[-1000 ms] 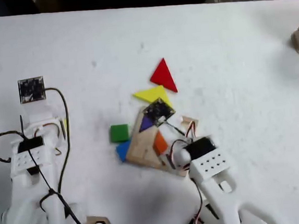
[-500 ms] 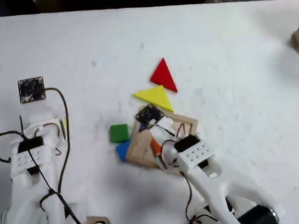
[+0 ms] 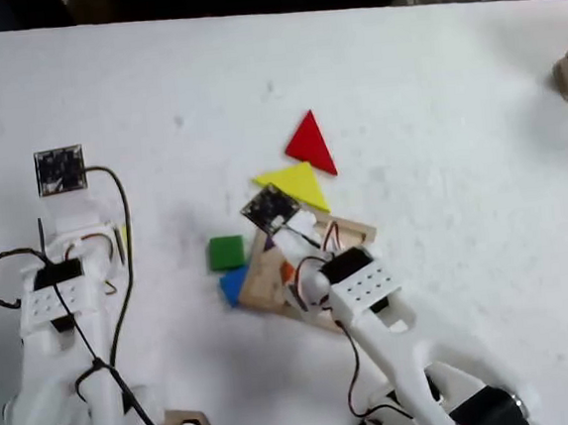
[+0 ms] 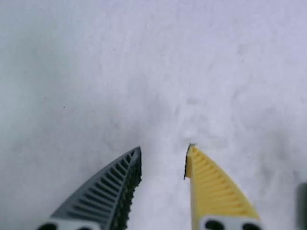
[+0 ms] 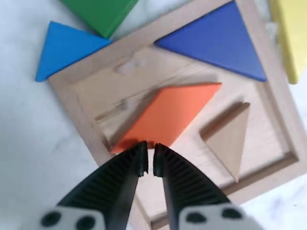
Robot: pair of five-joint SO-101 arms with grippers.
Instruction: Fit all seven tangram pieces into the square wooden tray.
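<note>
Right wrist view: I count three pieces in the tray [image 5: 73, 103], orange parallelogram [image 5: 165, 115], dark blue triangle [image 5: 216, 45], wooden triangle [image 5: 230, 139], four left outside it; right jaws almost together at the orange corner, left jaws apart.

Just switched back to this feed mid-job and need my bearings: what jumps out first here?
The right claw, all but shut, sits at a corner of the orange parallelogram in the square wooden tray, which also holds a dark blue triangle and a bare wood triangle. Outside it, the red triangle, yellow triangle, green square and light blue triangle lie on the white table.
</note>
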